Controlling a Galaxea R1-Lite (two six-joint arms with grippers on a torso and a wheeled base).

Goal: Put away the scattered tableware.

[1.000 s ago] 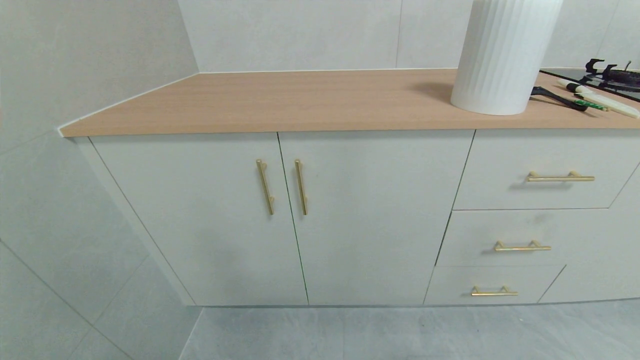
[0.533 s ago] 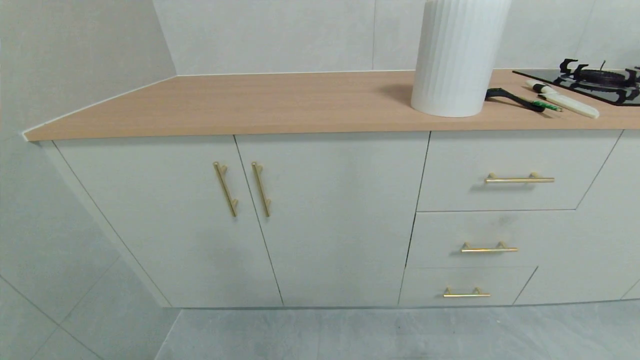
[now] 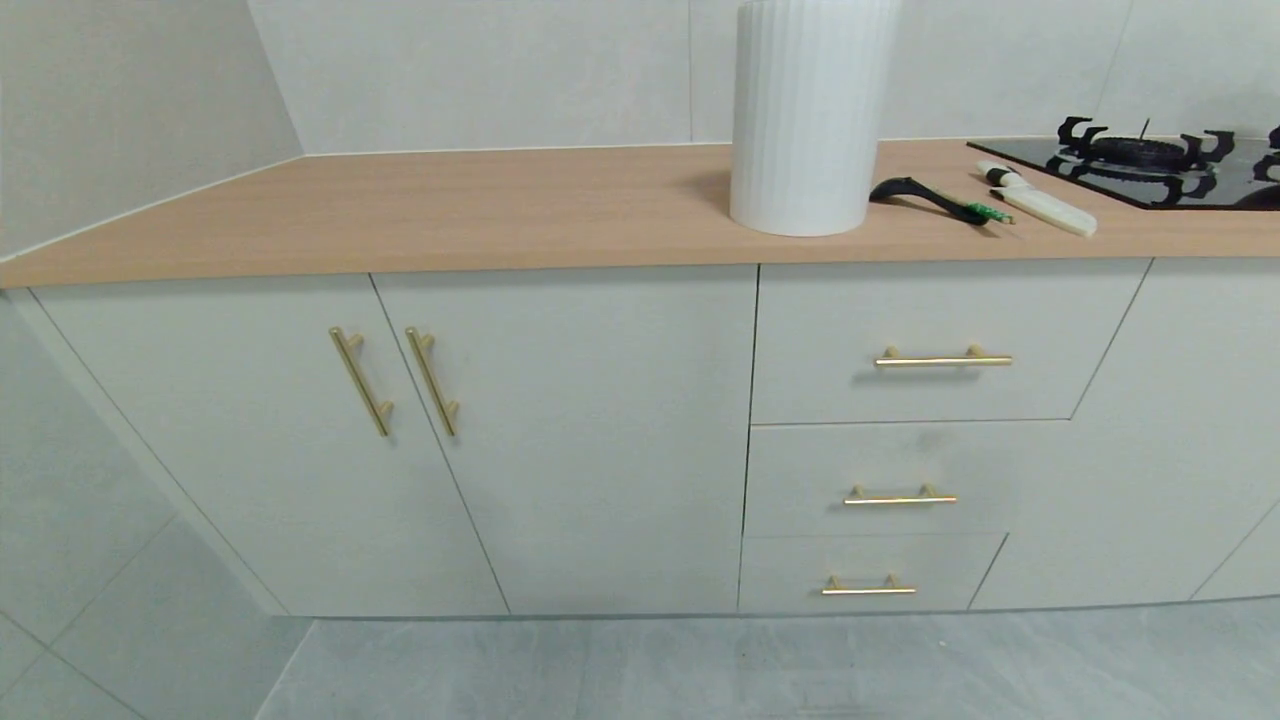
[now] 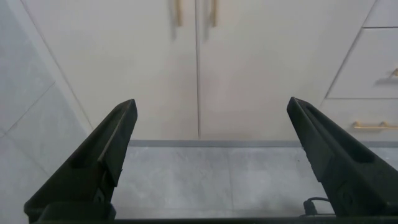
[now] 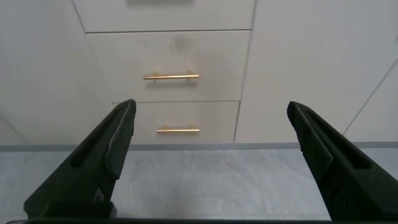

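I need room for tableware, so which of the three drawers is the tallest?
The top drawer, directly under the counter. Its front is clearly taller than the two below it, and the bottom one is the shortest.

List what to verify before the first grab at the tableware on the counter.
1. Left gripper open, empty: ok.
2. Right gripper open, empty: ok.
3. Black-handled utensil lies flat on the countertop beside the white ribbed container: ok.
4. White utensil clear of the hob: cannot tell.
5. Drawers open to receive them: not ok, all three shut.
6. Both arms at counter height: not ok, both low, facing the cabinet fronts.
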